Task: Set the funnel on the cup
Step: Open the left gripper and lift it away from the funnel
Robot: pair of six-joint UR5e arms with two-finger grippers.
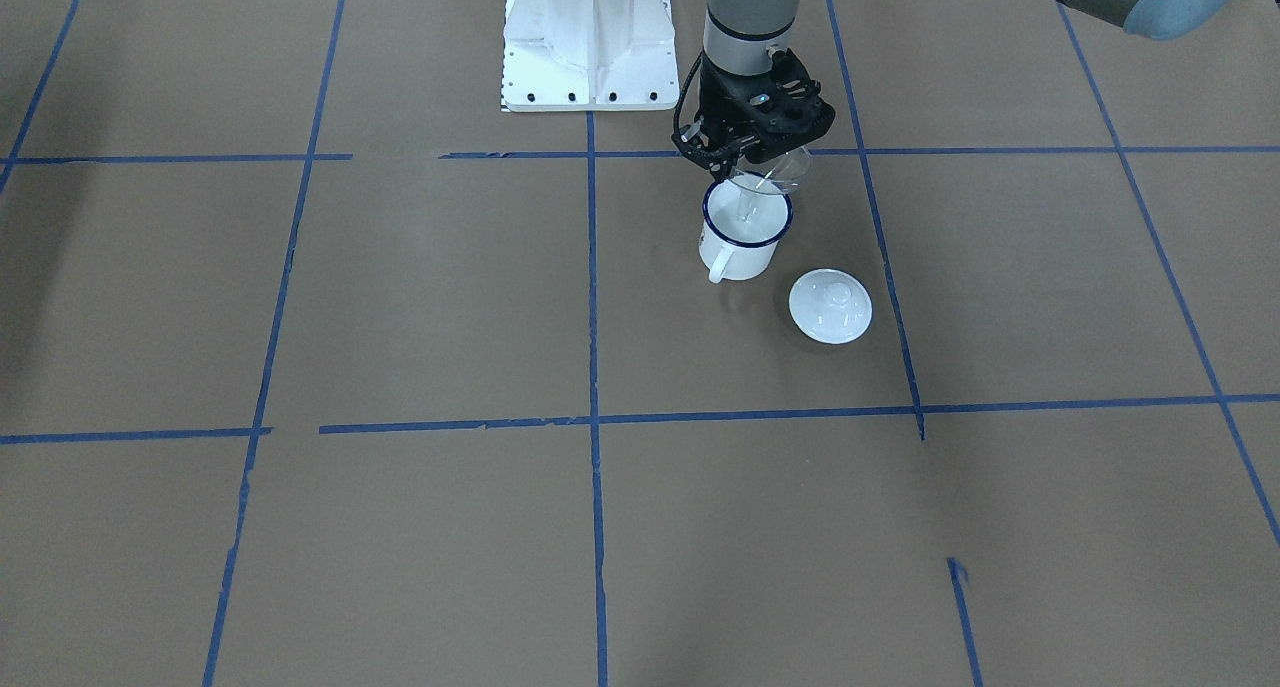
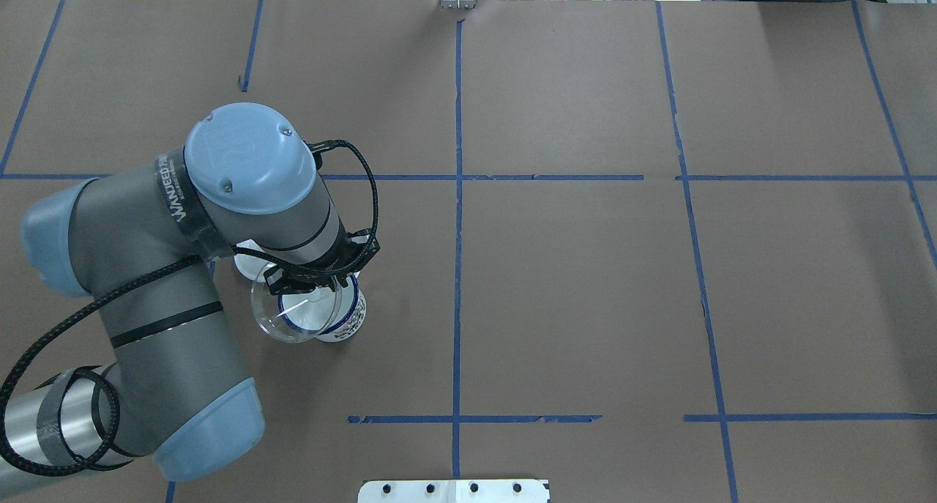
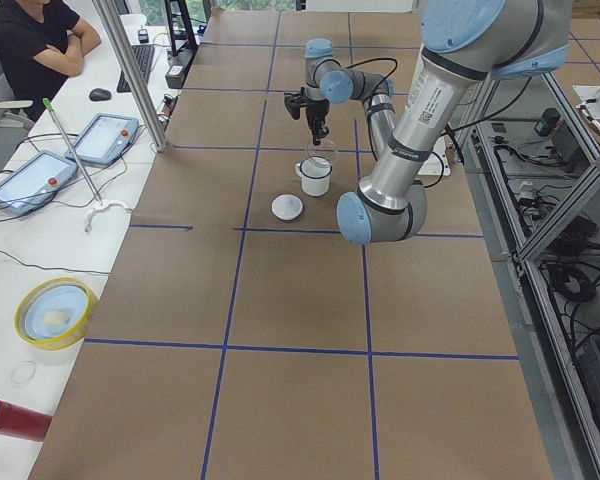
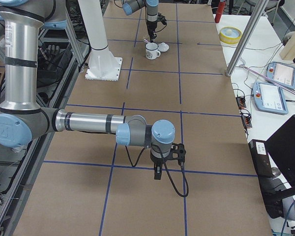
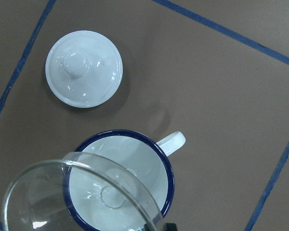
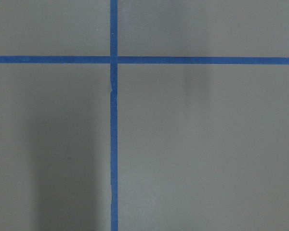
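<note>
Brown paper taped with a blue grid covers the surface [image 1: 400, 297]. From across it I see the left arm's fingers [image 1: 730, 159] pinched on the rim of the small clear plastic funnel [image 1: 778, 175]. It hangs tilted over the small white enamel cup with the dark blue rim [image 1: 742, 235], its thin spout pointing into the mouth. A round white lid with a knob [image 1: 830, 307] lies just beside the cup, not touching.

From overhead, the funnel's wide rim sits off-centre toward the robot's left, covering only part of the mouth. The left-end view shows it above the cup, not seated.

From the right end, the right arm's fingers [image 4: 158, 172] point down at bare paper well apart from the cup. They are wide open.

The left wrist camera shows the clear rim crossing the opening. The right wrist camera shows only paper and tape.

Let go now, I reckon the tilted funnel would catch one side of the rim and tip off. Pressed down off-centre, it could shove the light cup toward the lid. Otherwise there is open paper all round, and the surface's edges are well apart from the cup.
</note>
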